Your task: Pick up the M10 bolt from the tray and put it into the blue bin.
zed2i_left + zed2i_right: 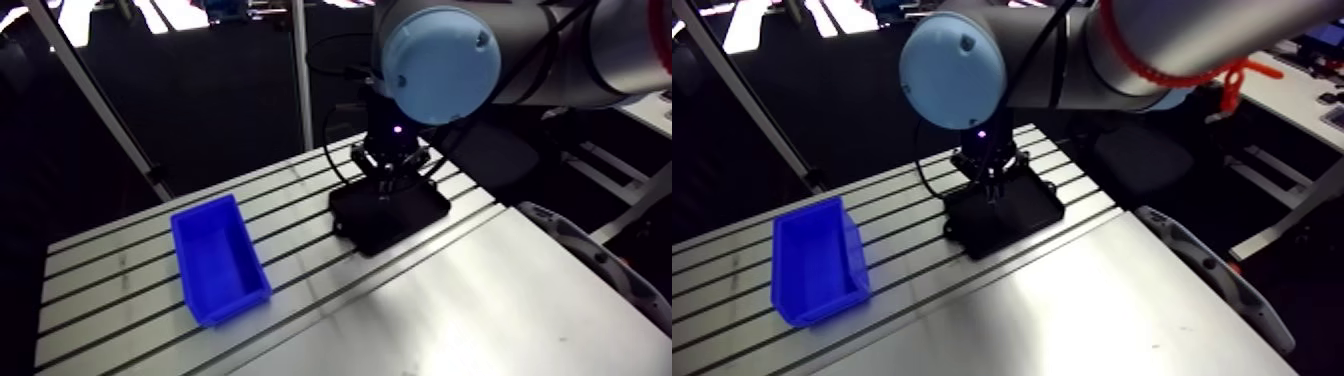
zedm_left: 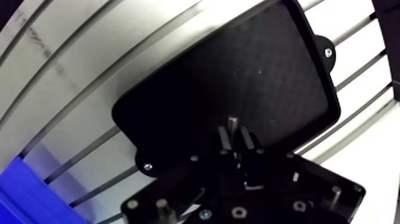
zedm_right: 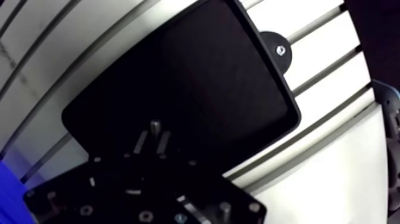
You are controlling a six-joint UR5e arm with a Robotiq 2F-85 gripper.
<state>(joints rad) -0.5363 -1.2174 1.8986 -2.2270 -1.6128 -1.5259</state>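
Two dark fingers [image 2: 223, 138] of the tool [image 2: 234, 132] stand close together in the wrist view, pinched on a small grey metal bolt [image 2: 232, 123] whose blunt pale end pokes out just past the fingertips. The tool is closed on the bolt, with only that narrow piece between its fingers.

Directly under the tool lies the black rectangular plastic tray [image 2: 280, 77], with rounded corners and a matt, finely textured floor. Small ear-like tabs at its edges each carry a bright screw. Whether the bolt's end touches the tray floor or hangs just over it cannot be told.

The tray sits flat on the slotted aluminium bench [image 1: 480, 290], whose dark grooves run under it. Off to one side of the tool, well apart from the tray, stands the blue open-topped rectangular plastic bin [image 1: 218, 258], its long side lying across the bench slots. In the wrist view only a corner of the bin shows, beside the tool's body.

In the arm view the tool comes down over the middle of the tray, and a small violet light [image 1: 398, 128] glows on the wrist above it.
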